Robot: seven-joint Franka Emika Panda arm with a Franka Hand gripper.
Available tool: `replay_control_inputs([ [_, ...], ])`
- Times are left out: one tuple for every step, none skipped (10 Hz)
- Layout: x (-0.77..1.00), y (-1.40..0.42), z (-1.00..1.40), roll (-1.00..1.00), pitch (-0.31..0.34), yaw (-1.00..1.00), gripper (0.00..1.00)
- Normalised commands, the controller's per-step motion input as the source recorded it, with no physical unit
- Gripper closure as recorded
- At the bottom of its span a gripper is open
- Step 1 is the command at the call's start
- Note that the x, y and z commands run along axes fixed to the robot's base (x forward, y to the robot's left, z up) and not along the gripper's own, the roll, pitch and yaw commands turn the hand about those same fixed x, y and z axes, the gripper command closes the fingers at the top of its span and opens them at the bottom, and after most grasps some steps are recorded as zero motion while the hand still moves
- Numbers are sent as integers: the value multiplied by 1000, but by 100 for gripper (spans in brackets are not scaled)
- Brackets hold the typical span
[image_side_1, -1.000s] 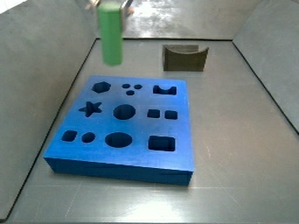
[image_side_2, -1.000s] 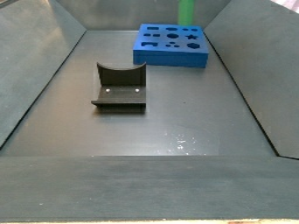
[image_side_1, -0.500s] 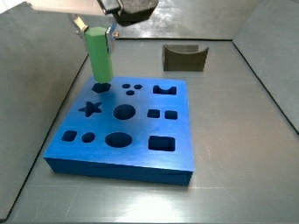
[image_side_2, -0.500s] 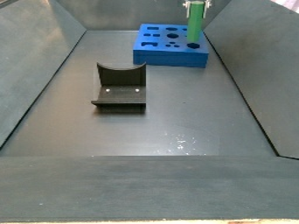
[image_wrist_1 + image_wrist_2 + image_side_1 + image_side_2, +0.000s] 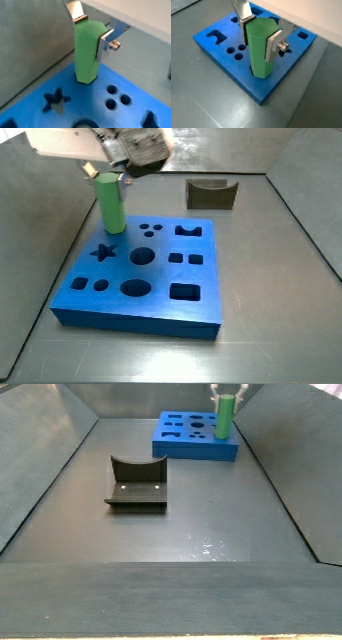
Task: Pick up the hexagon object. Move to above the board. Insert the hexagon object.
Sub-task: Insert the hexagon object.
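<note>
Grey matte floor (image 5: 267, 308) walled by slanted grey panels, faintly scuffed and glossy in spots. On it, near the middle in a side view, the board (image 5: 160, 293): a thick blue foam-like slab with dark cut-outs (star, circles, squares, a notched shape). Behind it, well apart, the dark olive notched block (image 5: 210, 194), seen from the opposite end as a curved-saddle piece (image 5: 135, 483) with the board (image 5: 181, 449) far off.

Tool (image 5: 112, 170) above the board's rear left corner, clamped on the hexagon object (image 5: 112, 204), a bright green matte prism standing upright with its lower end on or in the corner hole.

Shown in the wrist views: flat silver finger plates (image 5: 107, 37) pressed against opposite faces of the hexagon object (image 5: 87, 55), a small screw head on one plate, and the prism's base meeting the blue top beside the star and three round holes. In a wrist view (image 5: 262, 47), board's corner edge just past the peg's foot; depth of entry not readable.

Against half a second earlier: peg lower, hexagon hole now covered, tool nearer the board.
</note>
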Motion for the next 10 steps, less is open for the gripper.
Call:
replay_control_inputs([
  [-94,0,-40,0,-9,0,100],
  [0,0,-89,0,0,0,100],
  [0,-49,-980,389,-20,74,100],
  [0,0,-1000,46,-9,49,100],
  [31,0,-1000,11,0,0,100],
  [49,0,-1000,14,0,0,100],
  [0,0,-837,-206,-77,-63,100],
  [0,0,-697,-126,-169,-957,100],
  [26,0,-151,0,17,-206,100],
  [0,57,-6,0,0,0,100],
])
